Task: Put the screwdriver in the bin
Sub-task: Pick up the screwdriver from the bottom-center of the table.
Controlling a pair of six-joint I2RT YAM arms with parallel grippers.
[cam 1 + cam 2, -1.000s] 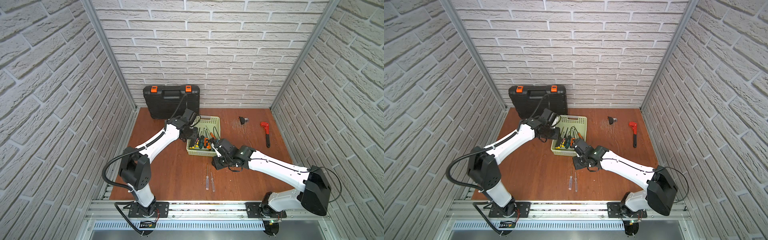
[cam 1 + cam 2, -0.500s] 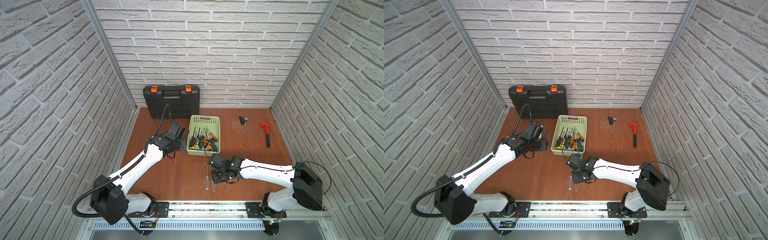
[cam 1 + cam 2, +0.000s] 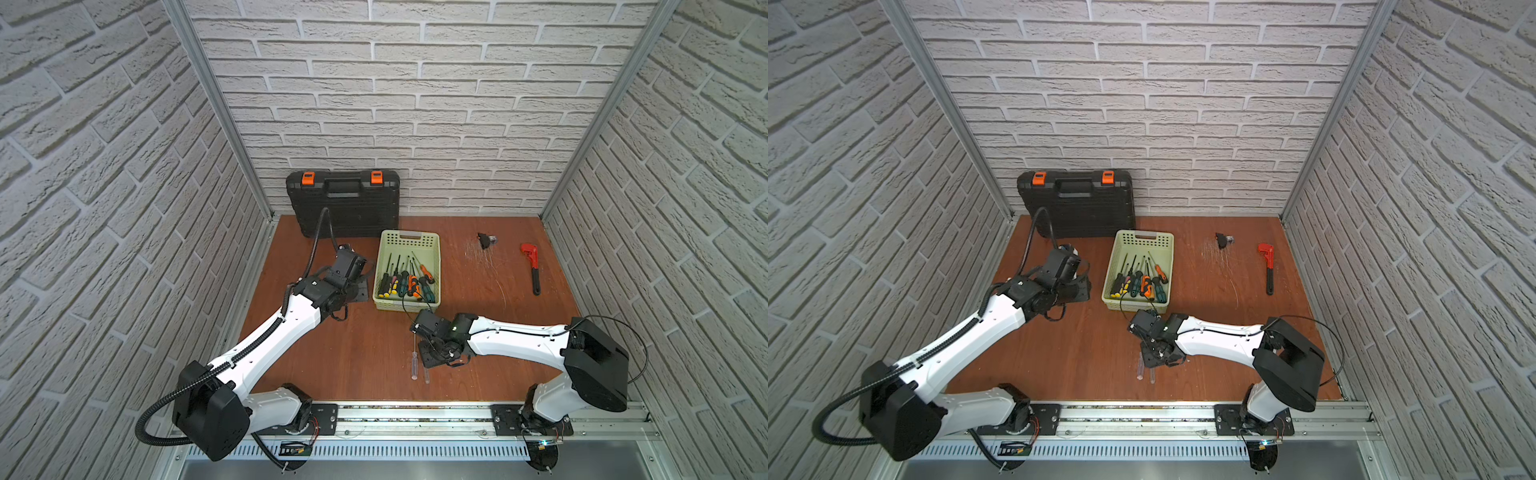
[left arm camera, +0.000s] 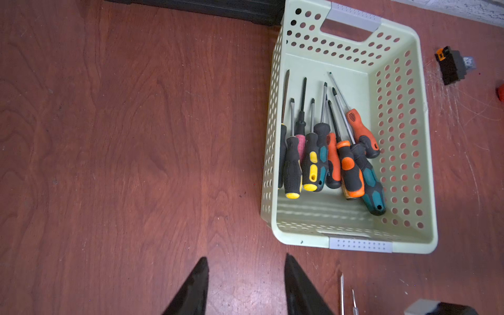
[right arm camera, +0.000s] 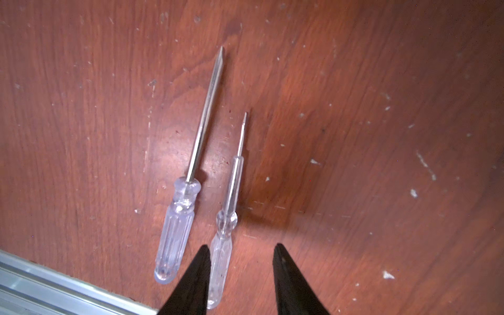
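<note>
right jaws stand part open and grip nothing: the small screwdriver (image 5: 222,253) lies flat on the worktop (image 5: 381,109) with its handle between the tips, close to one. you have a bigger screwdriver (image 5: 177,229) just beside it, both near the bin (image 3: 432,239) but outside it. left jaws are part open too, empty, over bare worktop beside the bin.

2 clear-handled screwdrivers (image 5: 174,234) are lying on the table (image 3: 353,353). Roughly 9 coloured screwdrivers (image 4: 321,152), overlapping and hard to separate, are sitting in 1 bin (image 4: 395,122). 1 black case (image 3: 345,208), 1 red wrench (image 3: 532,266) and 1 small black part (image 3: 483,240) are resting nearby.
</note>
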